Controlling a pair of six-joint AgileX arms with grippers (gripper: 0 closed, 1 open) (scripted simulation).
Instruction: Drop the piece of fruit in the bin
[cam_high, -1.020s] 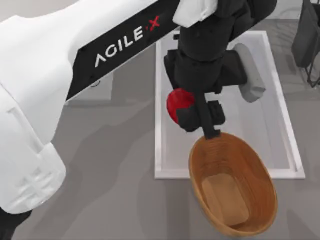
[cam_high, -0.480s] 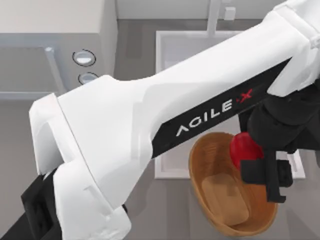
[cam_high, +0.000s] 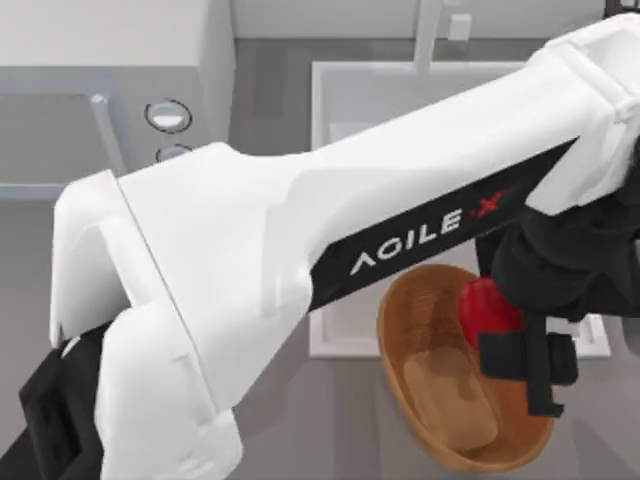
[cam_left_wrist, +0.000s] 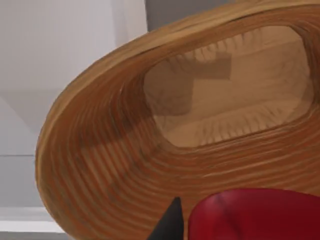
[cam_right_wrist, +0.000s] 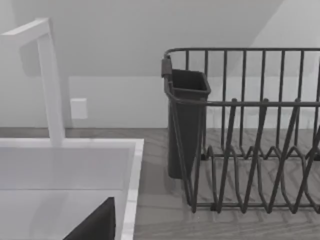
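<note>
The left pincer (cam_high: 520, 345) is clamped on the piece of fruit (cam_high: 485, 308), holding it above the bin (cam_high: 420, 300), over the bowl's half nearer the sink basin (cam_high: 330, 90), presumably so a release lands it inside. The left arm (cam_high: 300, 240) stretches across the tabletop, wrist angled down toward the bowl's ridged interior. The right arm is parked near the dish rack (cam_right_wrist: 250, 130); whether its pincer is apart or together, I cannot tell.
</note>
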